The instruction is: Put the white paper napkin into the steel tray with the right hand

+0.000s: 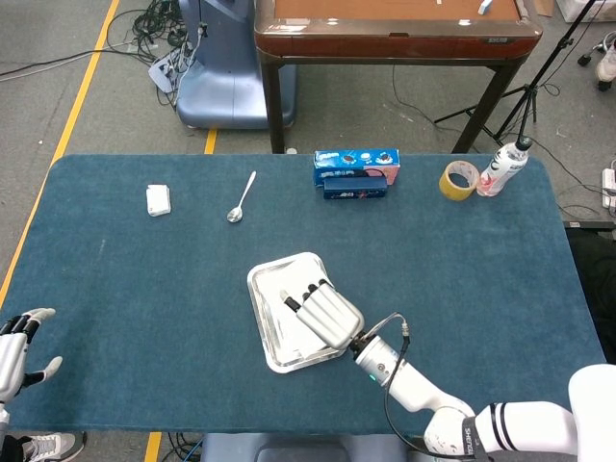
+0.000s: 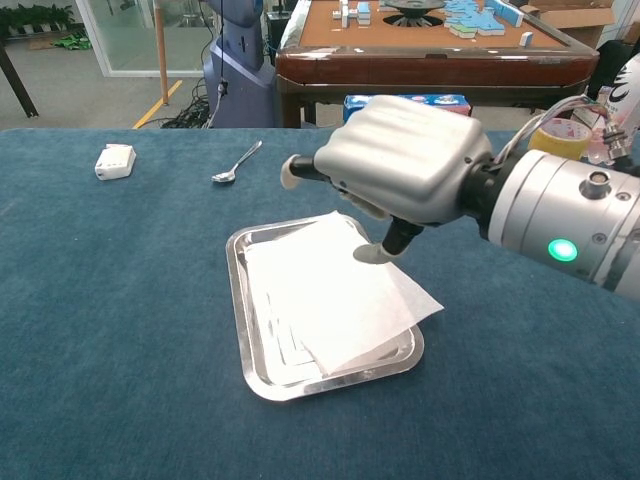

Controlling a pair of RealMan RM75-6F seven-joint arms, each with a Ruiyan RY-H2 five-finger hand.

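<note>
One napkin in steel tray

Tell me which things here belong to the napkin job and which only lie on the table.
Belong to the job:
white paper napkin, lying in the tray
shiny steel tray
right hand, above the tray

Only lying about:
metal spoon
small white packet
blue biscuit box
yellow tape roll
plastic bottle

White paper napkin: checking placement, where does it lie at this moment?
In the chest view the white paper napkin lies in the steel tray at table centre, one corner overhanging the right rim, below the raised right hand.
</note>
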